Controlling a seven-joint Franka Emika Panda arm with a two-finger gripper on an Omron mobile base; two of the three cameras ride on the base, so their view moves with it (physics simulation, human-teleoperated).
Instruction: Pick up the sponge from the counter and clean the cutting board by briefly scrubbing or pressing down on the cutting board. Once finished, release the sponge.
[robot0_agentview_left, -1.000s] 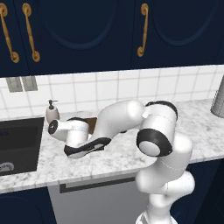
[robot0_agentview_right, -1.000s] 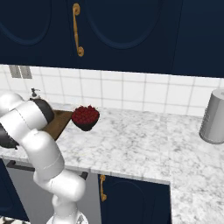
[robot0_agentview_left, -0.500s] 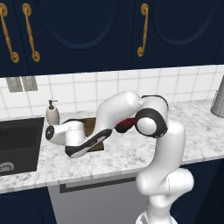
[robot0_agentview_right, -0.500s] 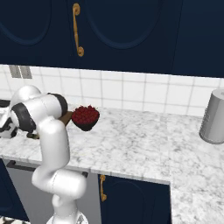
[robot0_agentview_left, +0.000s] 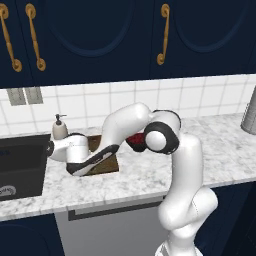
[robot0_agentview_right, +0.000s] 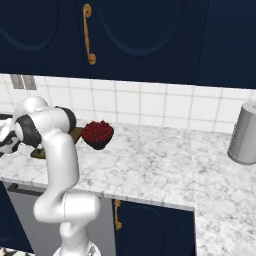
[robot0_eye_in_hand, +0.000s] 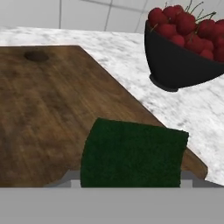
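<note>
The dark-brown cutting board (robot0_eye_in_hand: 48, 105) lies on the marbled counter (robot0_eye_in_hand: 131, 52), its small hole at the far left in the hand view. The sponge (robot0_eye_in_hand: 131, 153) shows its dark green top low in that view, over the board's near right corner. My gripper (robot0_eye_in_hand: 130, 180) is shut on the sponge, with grey finger parts just showing at both its sides. In the left base view my hand (robot0_agentview_left: 92, 160) hangs low over the board (robot0_agentview_left: 109, 164), right of the sink. Whether the sponge touches the wood I cannot tell.
A black bowl of cherries (robot0_eye_in_hand: 183, 48) stands just right of the board, also behind my arm (robot0_agentview_left: 135, 142). A soap dispenser (robot0_agentview_left: 60, 129) and the dark sink (robot0_agentview_left: 20, 162) are to the left. A steel canister (robot0_agentview_right: 245, 132) stands far right.
My elbow has swung up, uncovering the bowl, while the hand has crept a little left over the board toward the sink.
</note>
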